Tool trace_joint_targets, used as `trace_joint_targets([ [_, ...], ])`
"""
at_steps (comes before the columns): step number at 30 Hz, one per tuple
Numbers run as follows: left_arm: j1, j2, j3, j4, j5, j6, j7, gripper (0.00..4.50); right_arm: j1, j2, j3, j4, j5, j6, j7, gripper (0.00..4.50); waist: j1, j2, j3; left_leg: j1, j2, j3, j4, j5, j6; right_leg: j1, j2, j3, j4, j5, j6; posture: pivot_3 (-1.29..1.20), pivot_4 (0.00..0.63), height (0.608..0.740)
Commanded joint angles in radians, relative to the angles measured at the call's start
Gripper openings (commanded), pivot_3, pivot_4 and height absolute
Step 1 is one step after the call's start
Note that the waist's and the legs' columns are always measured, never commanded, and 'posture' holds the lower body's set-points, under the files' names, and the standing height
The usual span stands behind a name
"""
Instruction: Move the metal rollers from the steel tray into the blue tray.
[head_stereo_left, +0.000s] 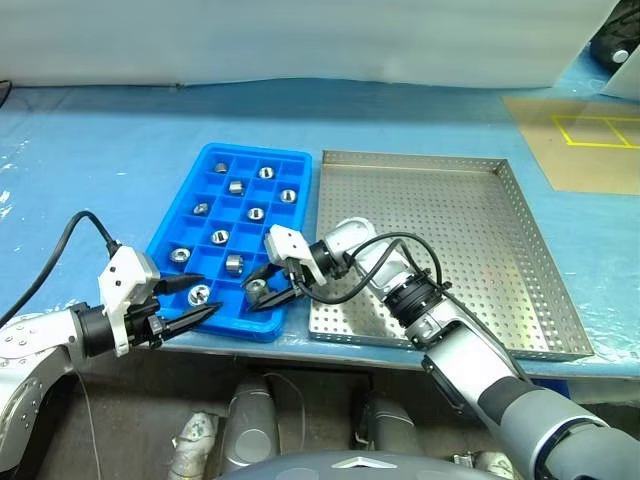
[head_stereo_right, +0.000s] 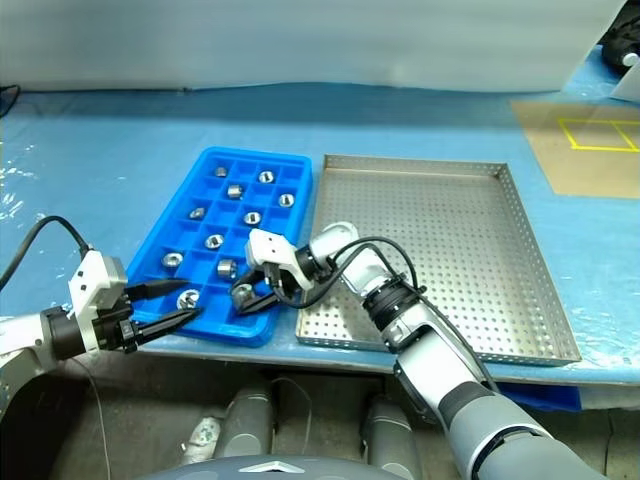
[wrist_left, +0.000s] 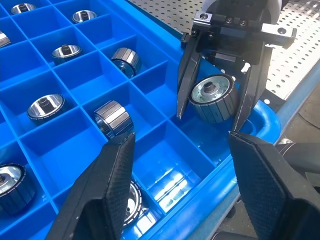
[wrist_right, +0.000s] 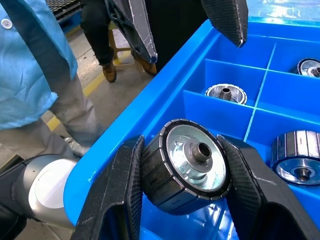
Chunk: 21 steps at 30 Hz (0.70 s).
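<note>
The right gripper (head_stereo_left: 270, 291) pinches one of the metal rollers (wrist_right: 187, 167) between its two fingers, low inside a compartment at the near edge of the blue tray (head_stereo_left: 218, 160); whether it touches the floor there is hard to tell. The left gripper (head_stereo_left: 203, 298) hovers at that same near edge, fingers spread and holding nothing. Other rollers sit singly in compartments. The steel tray (head_stereo_left: 480, 250) lies just beside, on the surface (head_stereo_left: 120, 150).

Workshop — blue-covered bench (head_stereo_left: 120, 140), floor markings (head_stereo_left: 590, 130)
</note>
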Motion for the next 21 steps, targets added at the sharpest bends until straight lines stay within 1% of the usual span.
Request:
trace_joint_targets([
  [1,-0.029,0.017,0.002,-0.003,-0.011,-0.019,0.001,3.12,-0.02,0.001,-0.015,-0.012,0.002,-0.01,0.008,3.11,0.0,0.0,0.0,0.0,0.0,0.0,0.0,0.0,0.0,0.0,0.0,0.0,0.0,0.0,0.0,0.31,0.15,0.74],
  [2,-0.039,0.019,-0.005,0.005,-0.009,-0.021,-0.002,3.12,-0.021,0.002,-0.022,-0.013,-0.001,-0.002,-0.01,3.48,0.0,0.0,0.0,0.0,0.0,0.0,0.0,0.0,0.0,0.0,0.0,0.0,0.0,0.0,-0.001,0.31,0.15,0.74],
  [3,-0.052,0.022,-0.014,0.016,-0.006,-0.023,-0.007,3.12,-0.022,0.002,-0.025,-0.014,-0.005,0.004,-0.023,3.76,0.0,0.0,0.0,0.0,0.0,0.0,0.0,0.0,0.0,0.0,0.0,0.0,0.0,0.001,-0.001,0.29,0.15,0.74],
  [7,-0.113,0.031,-0.062,0.065,0.005,-0.042,-0.025,3.12,-0.018,-0.014,-0.034,-0.025,-0.009,0.012,-0.049,3.76,-0.003,0.0,0.0,0.0,0.0,0.0,0.0,0.0,0.0,0.0,0.0,0.0,0.001,0.001,-0.001,0.28,0.15,0.74],
  [8,-0.132,0.032,-0.076,0.078,0.007,-0.046,-0.028,3.12,-0.017,-0.018,-0.039,-0.026,-0.01,0.011,-0.059,3.76,-0.004,0.0,0.0,0.0,0.0,0.0,0.0,0.0,-0.001,0.0,0.0,0.0,0.001,0.001,-0.001,0.23,0.15,0.74],
  [13,-0.28,0.022,-0.189,0.195,0.048,-0.093,-0.064,3.12,-0.011,-0.049,-0.105,-0.058,0.001,0.036,-0.159,3.76,-0.008,0.0,0.0,0.0,-0.001,0.0,0.003,0.001,-0.001,0.0,0.0,0.0,0.003,0.001,-0.002,0.14,0.15,0.74],
  [15,-0.352,0.003,-0.248,0.256,0.071,-0.118,-0.079,3.12,-0.007,-0.063,-0.143,-0.073,0.0,0.056,-0.221,3.76,-0.012,0.0,0.0,0.001,-0.001,0.0,0.005,0.001,-0.001,0.001,0.0,0.001,0.005,0.001,-0.001,0.05,0.15,0.74],
  [18,-0.47,-0.038,-0.339,0.349,0.099,-0.153,-0.118,3.12,0.021,-0.105,-0.179,-0.118,-0.013,0.073,-0.287,3.76,-0.018,-0.001,-0.001,0.003,-0.001,0.001,0.005,0.002,-0.003,0.001,0.0,0.002,0.006,0.001,-0.002,-0.02,0.15,0.74],
  [21,-0.598,-0.093,-0.423,0.473,0.142,-0.205,-0.164,3.12,0.058,-0.147,-0.229,-0.178,-0.015,0.105,-0.375,3.76,-0.04,-0.001,-0.001,0.003,-0.001,0.001,0.006,0.003,-0.004,0.003,0.0,0.002,0.006,0.002,-0.002,-0.13,0.15,0.74],
])
